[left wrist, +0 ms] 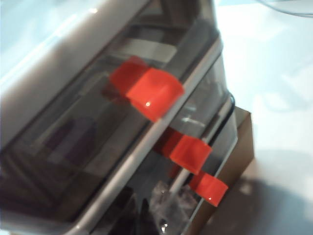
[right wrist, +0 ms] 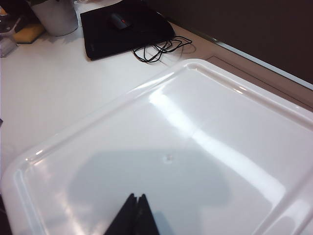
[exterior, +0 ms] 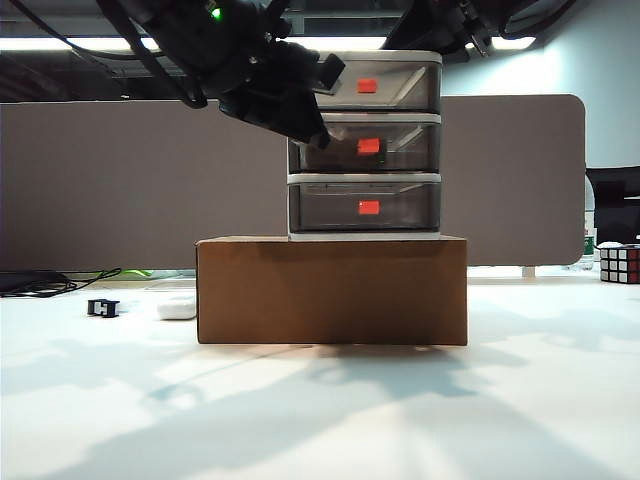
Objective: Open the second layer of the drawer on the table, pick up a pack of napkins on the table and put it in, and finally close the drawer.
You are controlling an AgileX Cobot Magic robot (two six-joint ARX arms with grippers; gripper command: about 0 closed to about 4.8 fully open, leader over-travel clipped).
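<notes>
The drawer [exterior: 365, 145], a white-framed cabinet with three smoky grey tiers, stands on a brown cardboard box [exterior: 332, 290] on the table [exterior: 320, 420]. The second layer [exterior: 400, 148] looks pushed in, its orange-red handle [exterior: 369, 146] at the front centre. My left gripper [exterior: 323, 135] is shut and empty, its tip at the left part of that tier's front. In the left wrist view the shut left gripper [left wrist: 139, 208] points at the cabinet below the middle handle [left wrist: 188, 151]. My right gripper [right wrist: 137, 197] is shut over the cabinet's white top [right wrist: 195, 147]. The pack of napkins is out of view.
A small white rounded case [exterior: 177, 307] and a small black object [exterior: 103, 308] lie left of the box. A Rubik's cube [exterior: 620, 263] sits at the far right. A grey partition [exterior: 120, 180] closes the back. Behind the cabinet are a black pad [right wrist: 124, 27] and cable [right wrist: 161, 49].
</notes>
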